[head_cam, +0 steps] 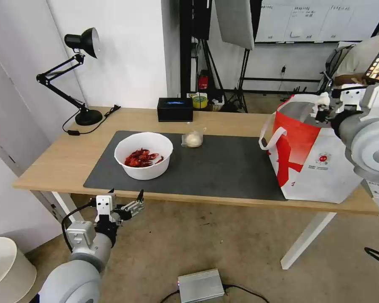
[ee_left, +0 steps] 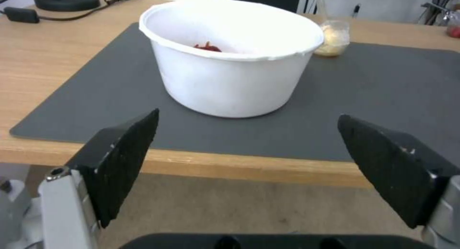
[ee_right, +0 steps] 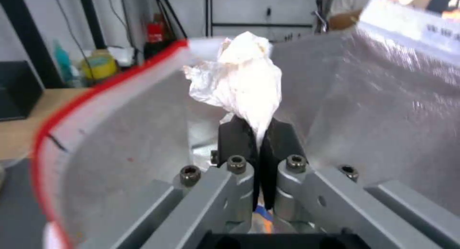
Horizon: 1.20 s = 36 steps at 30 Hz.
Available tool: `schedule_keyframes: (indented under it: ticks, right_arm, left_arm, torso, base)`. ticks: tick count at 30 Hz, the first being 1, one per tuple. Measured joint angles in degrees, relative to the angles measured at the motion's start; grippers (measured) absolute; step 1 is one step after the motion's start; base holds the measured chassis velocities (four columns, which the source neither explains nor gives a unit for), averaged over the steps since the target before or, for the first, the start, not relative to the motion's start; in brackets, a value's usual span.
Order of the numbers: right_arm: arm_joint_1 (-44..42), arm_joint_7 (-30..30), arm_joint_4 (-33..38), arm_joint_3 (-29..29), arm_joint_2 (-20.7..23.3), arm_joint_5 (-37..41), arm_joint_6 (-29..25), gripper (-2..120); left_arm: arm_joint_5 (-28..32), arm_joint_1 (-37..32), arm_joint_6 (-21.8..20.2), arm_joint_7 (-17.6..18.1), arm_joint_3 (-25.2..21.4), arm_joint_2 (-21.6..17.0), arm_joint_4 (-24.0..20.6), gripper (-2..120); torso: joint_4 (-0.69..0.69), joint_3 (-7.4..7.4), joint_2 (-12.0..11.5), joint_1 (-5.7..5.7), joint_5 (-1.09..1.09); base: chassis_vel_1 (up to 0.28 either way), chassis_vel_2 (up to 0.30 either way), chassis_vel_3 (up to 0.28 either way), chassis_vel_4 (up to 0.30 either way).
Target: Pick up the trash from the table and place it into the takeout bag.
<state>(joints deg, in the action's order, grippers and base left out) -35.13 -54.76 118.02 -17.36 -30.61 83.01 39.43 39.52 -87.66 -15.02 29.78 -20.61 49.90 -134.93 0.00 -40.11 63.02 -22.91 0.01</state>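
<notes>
While one bowl (head_cam: 143, 155) of red shells and one small bag (head_cam: 193, 138) with a whitish lump sit on the dark mat (head_cam: 223, 168), a single crumpled tissue (ee_right: 239, 80) is pinched between the pressed-together fingers of the right gripper (ee_right: 256, 134). That gripper is at the open top of the takeout bag (head_cam: 311, 164), which stands at the right end of the table (head_cam: 63, 160); in the right wrist view the tissue sticks out past the fingertips, with the foil lining around it. The left gripper (head_cam: 126, 198) hangs with its two fingers spread wide, just off the near edge of the table. The bowl lies beyond it on the left part of the mat, apart from the fingers, and the small bag lies farther back, just right of the bowl.
</notes>
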Motion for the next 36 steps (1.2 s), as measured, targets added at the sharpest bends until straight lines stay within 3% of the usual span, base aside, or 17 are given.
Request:
schedule_keyframes:
  ticks: [6, 27, 30, 32, 35, 36]
  right_arm:
    - [-1.8, -0.7, -0.3, -1.2, -0.2, 1.0, 0.1, 3]
    - [-4.2, -0.9, 0.3, -3.0, -0.8, 0.7, -0.3, 80]
    - [-4.9, 1.8, 1.7, -3.8, -0.9, -0.8, -3.6, 93]
    - [-4.9, 2.1, 1.8, -3.8, -0.9, -1.0, -3.9, 95]
    - [-6.9, 9.4, 3.6, -4.6, -0.9, -5.5, -13.0, 100]
    - [-6.9, 9.4, 3.6, -4.6, -0.9, -5.5, -13.0, 100]
  left_arm:
    - [0.0, 0.0, 0.0, 0.0, 0.0, 0.0, -0.1, 100]
    - [0.2, 0.8, 0.0, -0.1, 0.3, -0.6, 0.4, 100]
    - [0.3, 0.9, 0.0, -0.1, 0.4, -0.6, 0.4, 100]
    - [0.3, 0.9, 0.0, -0.1, 0.4, -0.7, 0.4, 100]
    - [0.4, 1.2, 0.0, -0.1, 0.4, -0.8, 0.5, 100]
    - [0.4, 1.2, 0.0, -0.1, 0.4, -0.8, 0.5, 100]
  torso:
    - [0.00, 0.00, 0.0, 0.00, 0.00]
    - [0.00, 0.00, 0.0, 0.00, -0.01]
    - [0.00, 0.00, 0.0, -0.01, -0.01]
    - [0.00, 0.00, 0.0, 0.00, -0.01]
    - [0.00, 0.00, 0.0, -0.01, -0.01]
    - [0.00, 0.00, 0.0, -0.01, -0.01]
  base:
    - [0.000, 0.000, 0.000, 0.000]
    - [0.000, 0.000, 0.000, 0.000]
    - [0.000, 0.000, 0.000, 0.000]
    - [0.000, 0.000, 0.000, 0.000]
    - [0.000, 0.000, 0.000, 0.000]
    - [0.000, 0.000, 0.000, 0.000]
